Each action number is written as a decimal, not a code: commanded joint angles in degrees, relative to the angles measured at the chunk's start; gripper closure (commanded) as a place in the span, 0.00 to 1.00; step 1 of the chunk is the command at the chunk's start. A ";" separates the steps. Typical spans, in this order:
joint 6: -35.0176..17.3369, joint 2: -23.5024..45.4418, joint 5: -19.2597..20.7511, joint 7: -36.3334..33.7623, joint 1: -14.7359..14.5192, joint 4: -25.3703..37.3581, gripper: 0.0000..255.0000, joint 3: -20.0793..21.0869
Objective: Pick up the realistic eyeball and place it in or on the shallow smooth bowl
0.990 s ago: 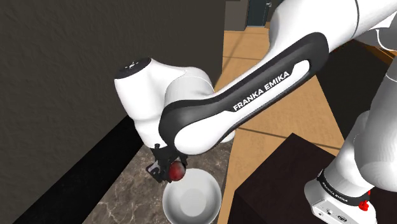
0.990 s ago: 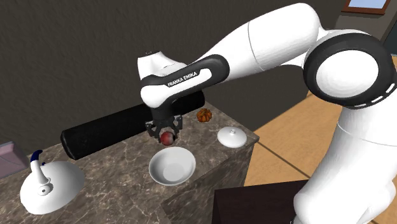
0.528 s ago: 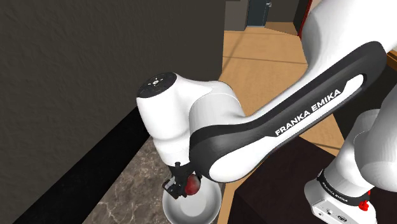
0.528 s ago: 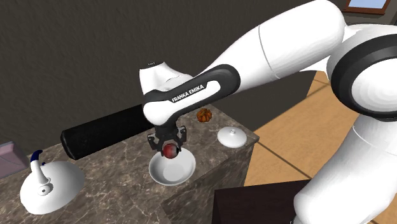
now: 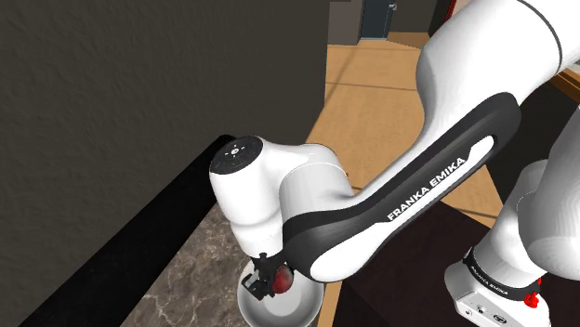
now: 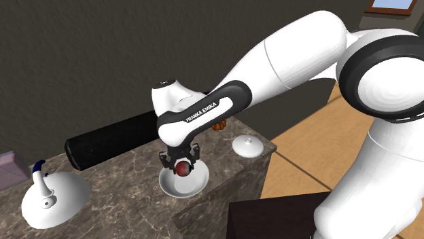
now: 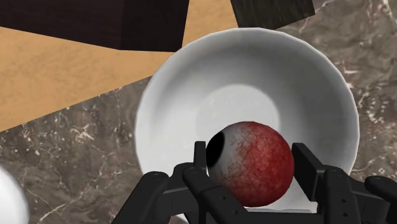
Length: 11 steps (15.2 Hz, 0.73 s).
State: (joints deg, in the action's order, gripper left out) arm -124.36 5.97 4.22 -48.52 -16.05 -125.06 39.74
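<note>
Eyeball (image 7: 249,162) in downturned claw (image 7: 252,170) over bowl (image 7: 181,86)

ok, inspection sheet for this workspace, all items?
Surface: dark veined marble countertop.
Job's things: red-veined eyeball clasped over white shallow bowl; not yet released.
Clutter: white teapot with blue tip, white knobbed lid, long black cylinder, small orange object partly hidden by the arm.
Grippers: black pincer shut on the eyeball.
Cables: nothing seen.
Surroundings: dark wall, wooden floor, dark box stand.
</note>
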 commanded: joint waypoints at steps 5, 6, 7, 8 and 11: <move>-2.04 1.52 1.29 -0.84 -0.21 -0.88 1.00 -0.25; -2.04 1.52 1.29 -0.84 -0.21 -0.88 1.00 -0.25; -2.04 1.52 1.29 -0.84 -0.21 -0.88 1.00 -0.25; -2.04 1.52 1.29 -0.84 -0.21 -0.88 1.00 -0.25; -2.04 1.52 1.29 -0.84 -0.21 -0.88 0.00 -0.25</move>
State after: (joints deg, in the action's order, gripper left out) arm -126.40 7.49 5.51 -49.36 -16.26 -125.94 39.49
